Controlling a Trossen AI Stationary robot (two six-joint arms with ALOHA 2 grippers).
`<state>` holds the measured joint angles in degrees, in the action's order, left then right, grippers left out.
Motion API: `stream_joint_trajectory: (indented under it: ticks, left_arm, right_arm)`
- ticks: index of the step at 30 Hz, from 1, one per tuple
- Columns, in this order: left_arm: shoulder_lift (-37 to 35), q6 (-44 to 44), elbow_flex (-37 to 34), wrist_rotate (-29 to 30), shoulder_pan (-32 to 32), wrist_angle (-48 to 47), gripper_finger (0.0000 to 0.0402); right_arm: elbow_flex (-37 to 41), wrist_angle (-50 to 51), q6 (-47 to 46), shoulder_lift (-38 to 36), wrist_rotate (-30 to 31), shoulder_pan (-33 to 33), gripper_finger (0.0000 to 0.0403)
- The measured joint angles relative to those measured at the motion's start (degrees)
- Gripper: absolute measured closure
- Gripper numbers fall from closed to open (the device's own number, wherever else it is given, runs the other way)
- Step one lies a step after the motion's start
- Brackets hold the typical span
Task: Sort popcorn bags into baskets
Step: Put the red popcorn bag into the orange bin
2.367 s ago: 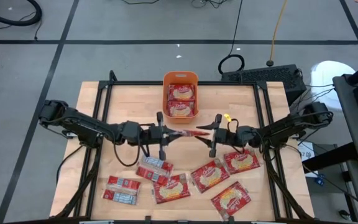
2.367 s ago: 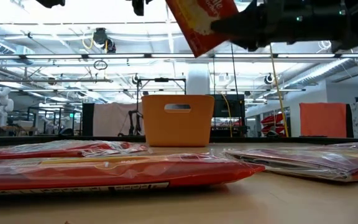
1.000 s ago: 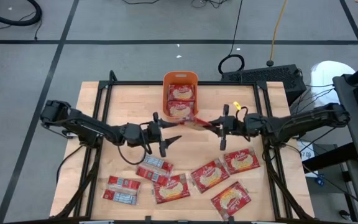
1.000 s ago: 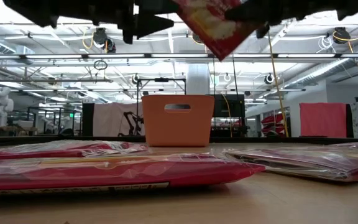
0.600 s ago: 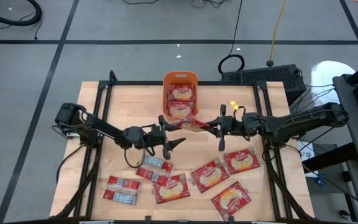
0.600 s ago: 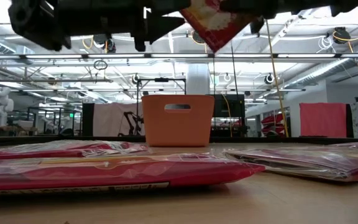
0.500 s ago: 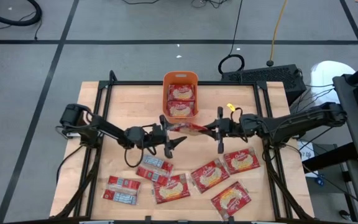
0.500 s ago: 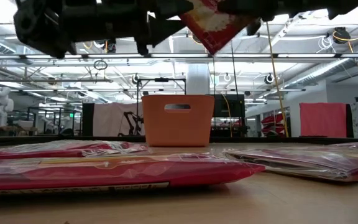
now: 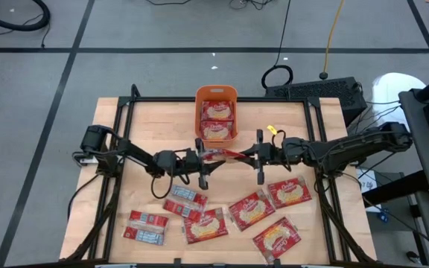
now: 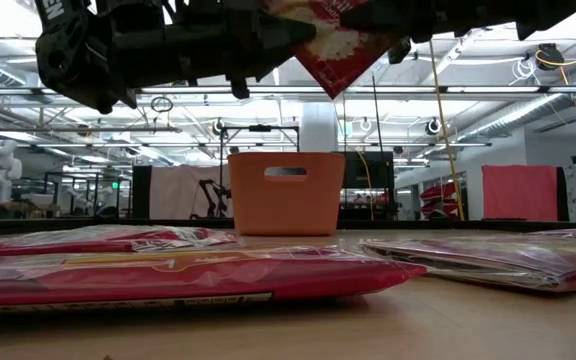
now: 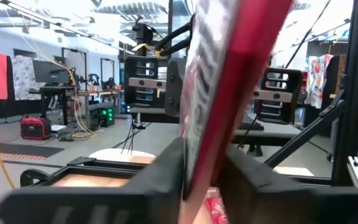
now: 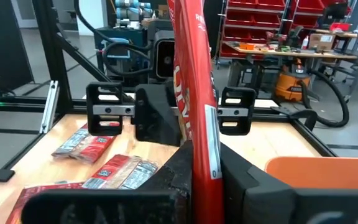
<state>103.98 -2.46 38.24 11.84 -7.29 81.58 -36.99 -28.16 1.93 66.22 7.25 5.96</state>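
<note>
Both arms are meeting over the table centre, just in front of the orange basket. One popcorn bag is hanging in mid-air between them, clear of the wood. The right gripper is pinching the bag's right end, jaws narrow, packet edge-on between its fingers in the right wrist view. The left gripper is gripping the opposite end, jaws narrow, with the bag standing on edge between its fingers in the left wrist view. The basket is already holding two bags. Six more loose bags are lying along the table's near edge, well apart from both grippers.
</note>
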Motion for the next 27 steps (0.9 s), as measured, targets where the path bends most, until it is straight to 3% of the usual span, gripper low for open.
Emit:
stream_joint_trajectory:
  ticks: [2,4,9,15,24,27]
  left_arm:
    - [0.00,0.44,0.00,-0.14,0.23,-0.05,0.0371]
    - [0.00,1.53,0.00,-0.24,0.49,0.00,0.0384]
    - [0.00,1.88,0.00,0.13,0.86,0.24,0.0364]
    - [0.00,0.62,0.00,0.15,1.42,3.73,0.0384]
    - [0.00,0.19,1.59,0.13,2.48,5.15,0.0363]
    - [0.00,-0.65,1.92,-0.06,2.49,4.27,0.0374]
  right_arm:
    - [0.00,0.35,0.11,-0.25,0.06,0.00,0.0367]
    - [-0.15,0.69,0.10,-0.58,0.68,0.00,0.0360]
    - [-7.18,14.44,-2.06,-1.71,4.85,0.00,0.0323]
    - [-21.75,39.44,-6.18,-1.42,4.78,-1.09,0.0283]
    - [-42.67,64.13,-5.45,5.91,4.29,-3.66,0.0273]
    - [-48.48,70.60,-4.18,10.18,-0.12,-5.20,0.0273]
